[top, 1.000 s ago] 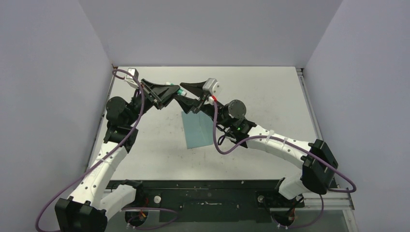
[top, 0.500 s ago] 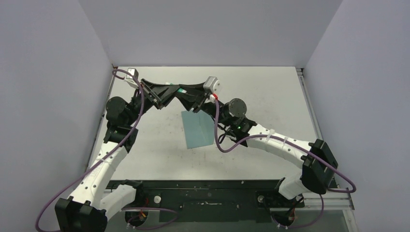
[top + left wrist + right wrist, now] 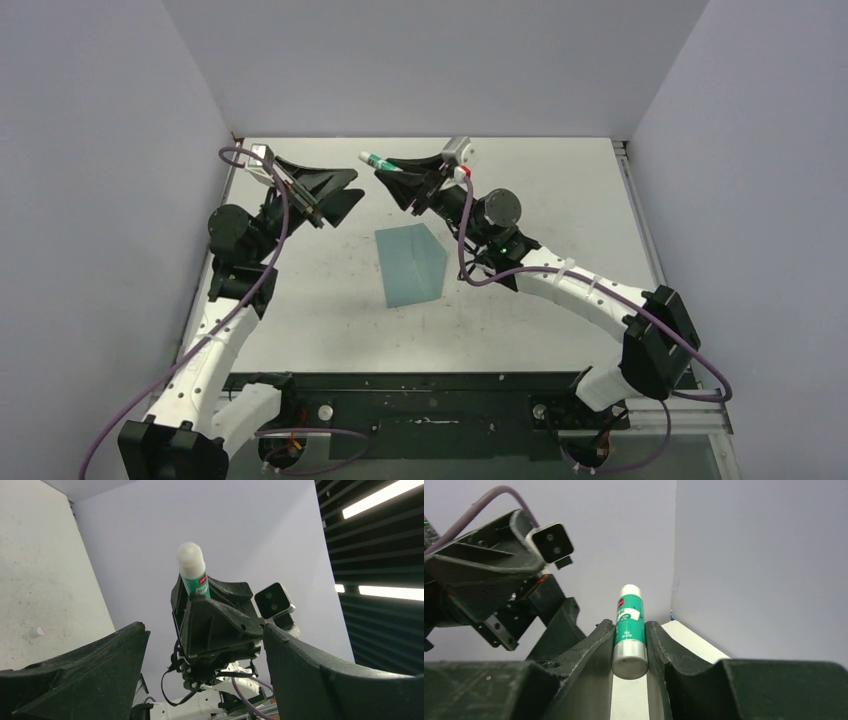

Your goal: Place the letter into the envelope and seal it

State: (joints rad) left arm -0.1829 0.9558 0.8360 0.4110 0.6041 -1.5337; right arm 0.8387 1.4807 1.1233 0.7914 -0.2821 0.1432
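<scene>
Flat on the gray table (image 3: pixel 560 190): the envelope (image 3: pixel 412 265), teal, near the middle, between the two arms. Cannot tell what is inside it. Looks smooth, with one slanted fold line across it. Up in the air past its far edge: the right gripper (image 3: pixel 392 175), squeezed tight on a glue stick (image 3: pixel 378 161), green with white ends, poking out to the left. Just across from it: the left gripper (image 3: pixel 352 186), also raised, jaws wide apart, holding nothing. Not touching each other.
</scene>
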